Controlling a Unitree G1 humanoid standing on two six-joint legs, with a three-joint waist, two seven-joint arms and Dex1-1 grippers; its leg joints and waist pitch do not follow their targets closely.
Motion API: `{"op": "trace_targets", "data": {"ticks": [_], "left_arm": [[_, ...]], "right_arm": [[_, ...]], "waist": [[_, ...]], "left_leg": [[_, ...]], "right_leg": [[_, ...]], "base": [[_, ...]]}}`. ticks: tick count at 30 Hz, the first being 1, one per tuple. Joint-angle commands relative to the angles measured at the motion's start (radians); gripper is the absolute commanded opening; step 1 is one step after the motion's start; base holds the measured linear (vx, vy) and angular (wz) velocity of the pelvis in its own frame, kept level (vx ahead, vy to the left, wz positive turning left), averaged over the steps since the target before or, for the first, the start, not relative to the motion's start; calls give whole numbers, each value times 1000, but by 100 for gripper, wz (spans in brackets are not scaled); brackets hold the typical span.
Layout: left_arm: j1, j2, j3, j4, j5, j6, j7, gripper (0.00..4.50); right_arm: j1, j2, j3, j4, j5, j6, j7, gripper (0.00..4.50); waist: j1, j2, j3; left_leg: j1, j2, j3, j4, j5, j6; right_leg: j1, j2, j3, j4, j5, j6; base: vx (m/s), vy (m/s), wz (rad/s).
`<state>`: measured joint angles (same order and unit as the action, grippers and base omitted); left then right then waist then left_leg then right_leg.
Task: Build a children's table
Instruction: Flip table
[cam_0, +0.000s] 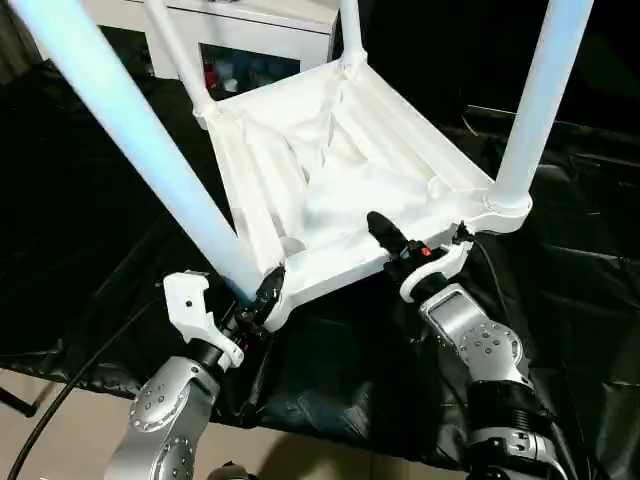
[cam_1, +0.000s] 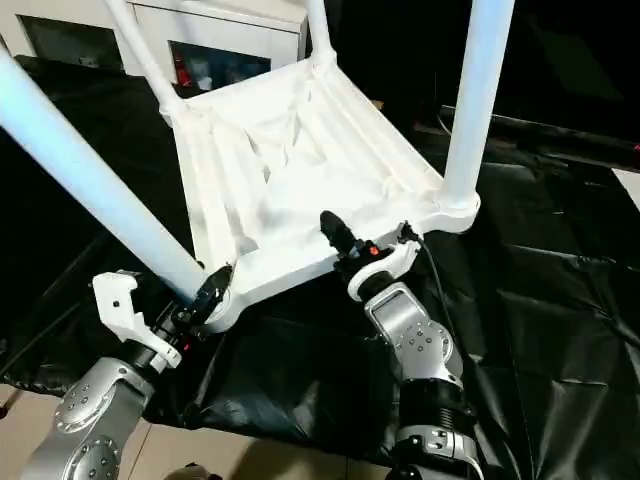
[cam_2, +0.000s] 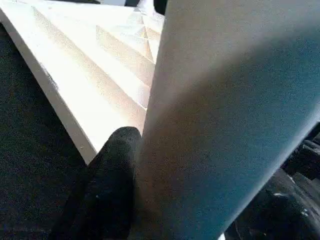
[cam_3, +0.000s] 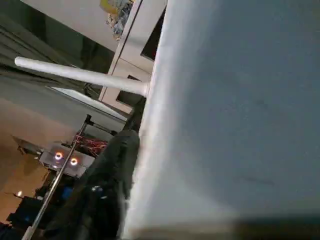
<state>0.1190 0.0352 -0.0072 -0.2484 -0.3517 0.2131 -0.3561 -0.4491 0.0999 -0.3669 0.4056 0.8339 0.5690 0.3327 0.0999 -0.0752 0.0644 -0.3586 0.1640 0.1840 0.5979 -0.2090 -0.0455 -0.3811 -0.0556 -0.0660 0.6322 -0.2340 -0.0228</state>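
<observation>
all four legs socketed in the inverted top; my left tool clamps a leg at its base, my right tool the rim; righting remains.

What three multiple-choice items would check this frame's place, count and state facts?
1. Where is the left gripper?
A. At the near corner of the table top, by the base of a leg
B. On the far edge of the table top
C. Resting on the black cover, away from the table

2. How many legs stand in the table top's sockets?
A. Two
B. Three
C. Four

3. How does the table top lie?
A. Ribbed underside up, legs pointing upward
B. Smooth side up, legs pointing down
C. Flat, with no legs fitted

Answers:
1. A, its black fingers sit at the near corner where the leg meets the top.
2. C, one leg rises from each corner.
3. A, the ribs face the head camera and the right gripper reaches over the near edge.
</observation>
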Motion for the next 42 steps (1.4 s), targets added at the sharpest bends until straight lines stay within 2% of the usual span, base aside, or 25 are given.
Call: {"op": "trace_targets", "data": {"ticks": [1,3,4,6,10,12,14,15,19,20,22,23,24,26,27,28,30,31,33,36,39,42], "left_arm": [[2,-21,-50,22,-21,-6,-38,232],[2,-23,-50,27,-26,-8,-44,287],[7,-16,-48,24,-27,-10,-49,287],[14,-9,-46,19,-29,-11,-56,298],[73,71,-26,-22,-30,-11,-114,336],[103,119,-19,-34,-12,-16,-143,346],[132,153,0,-47,-1,-24,-157,355],[145,167,12,-54,2,-28,-161,376],[203,221,35,-151,14,-49,-179,391],[203,221,35,-152,14,-49,-179,416],[217,234,24,-224,7,-52,-185,422],[220,240,18,-247,6,-53,-185,422],[215,254,6,-290,4,-37,-186,422],[214,256,4,-298,3,-34,-186,422],[204,271,-7,-339,-6,-10,-189,422],[182,292,-16,-384,-15,20,-192,422],[147,314,-23,-425,-19,51,-193,422],[144,315,-22,-426,-19,52,-192,422],[111,323,-18,-438,-20,68,-187,422],[59,334,-5,-453,-22,96,-174,422],[35,341,0,-455,-19,107,-164,422],[-24,368,4,-458,-7,141,-147,422]], "right_arm": [[-44,-6,0,-38,10,-13,-7,228],[-43,-7,0,-42,7,-16,-9,218],[-42,-7,-5,-49,2,-23,-19,218],[-42,-7,-8,-56,-3,-29,-28,211],[-41,-20,-18,-112,-19,-55,-71,208],[-44,-28,-29,-135,-19,-60,-92,208],[-44,-39,-36,-159,-27,-69,-113,208],[-44,-45,-39,-172,-33,-74,-123,208],[-26,-86,-34,-266,-75,-79,-165,208],[-26,-86,-34,-267,-76,-79,-165,208],[-8,-104,-35,-309,-96,-79,-189,208],[-2,-111,-35,-322,-101,-78,-198,207],[6,-122,-37,-342,-111,-79,-213,207],[7,-124,-38,-346,-113,-79,-216,204],[13,-135,-38,-364,-120,-76,-227,203],[19,-154,-34,-390,-135,-69,-242,201],[25,-180,-23,-418,-160,-61,-255,201],[25,-181,-22,-419,-162,-60,-256,201],[26,-198,-9,-432,-186,-56,-262,201],[22,-223,21,-462,-239,-50,-280,200],[22,-232,37,-478,-260,-46,-289,199],[26,-256,88,-516,-317,-39,-316,199]], "waist": [[7,-6,-61],[8,-7,-61],[8,-9,-61],[9,-6,-61],[9,-7,-62],[10,-5,-60],[14,0,-57],[16,2,-57],[20,1,-55],[24,1,-55],[30,-5,-56],[34,-3,-56],[34,-10,-56],[36,-7,-57],[34,-10,-56],[39,-12,-58],[35,-15,-54],[36,-14,-54],[32,-17,-52],[31,-21,-53],[31,-20,-52],[29,-23,-53]], "left_leg": [[7,75,-27,-69,-2,38],[8,75,-27,-68,-3,37],[8,75,-26,-68,-3,37],[10,76,-26,-68,-1,32],[11,75,-27,-68,10,34],[13,74,-25,-70,-6,34],[18,76,-24,-72,-32,18],[20,77,-24,-75,-50,7],[20,77,-25,-78,-74,-16],[23,77,-23,-77,-78,-19],[19,76,-22,-77,-69,-24],[18,75,-22,-77,-63,-25],[18,74,-21,-76,-59,-23],[19,72,-20,-75,-59,-25],[15,71,-21,-77,-63,-29],[21,70,-20,-74,-61,-30],[15,68,-20,-76,-72,-36],[18,69,-20,-76,-77,-39],[14,66,-19,-76,-89,-46],[13,64,-19,-74,-93,-50],[16,63,-20,-74,-107,-53],[15,62,-21,-73,-102,-60]], "right_leg": [[48,-104,63,-62,36,-164],[47,-104,64,-62,27,-161],[47,-104,64,-62,25,-161],[45,-103,64,-61,25,-163],[44,-100,62,-57,48,-155],[40,-98,63,-60,24,-140],[36,-97,63,-64,-7,-132],[34,-96,63,-65,-27,-128],[32,-93,63,-66,-41,-109],[31,-93,64,-65,-36,-102],[34,-93,64,-64,-29,-93],[33,-93,65,-63,-22,-87],[33,-92,65,-62,-15,-81],[31,-90,65,-60,-12,-73],[35,-90,64,-61,-22,-68],[31,-88,64,-58,-21,-63],[33,-88,64,-62,-46,-58],[31,-88,64,-63,-61,-53],[31,-88,66,-67,-103,-41],[31,-87,67,-69,-122,-29],[28,-85,67,-71,-146,-24],[28,-83,66,-68,-139,-21]], "base": [[0,0,0],[0,0,0],[0,0,0],[0,0,0],[0,0,0],[0,0,0],[0,0,0],[0,0,0],[0,0,0],[0,0,0],[0,0,0],[0,0,0],[0,0,0],[0,0,0],[0,0,0],[0,0,0],[0,0,0],[0,0,0],[0,0,0],[0,0,0],[0,0,0],[0,0,0]]}}
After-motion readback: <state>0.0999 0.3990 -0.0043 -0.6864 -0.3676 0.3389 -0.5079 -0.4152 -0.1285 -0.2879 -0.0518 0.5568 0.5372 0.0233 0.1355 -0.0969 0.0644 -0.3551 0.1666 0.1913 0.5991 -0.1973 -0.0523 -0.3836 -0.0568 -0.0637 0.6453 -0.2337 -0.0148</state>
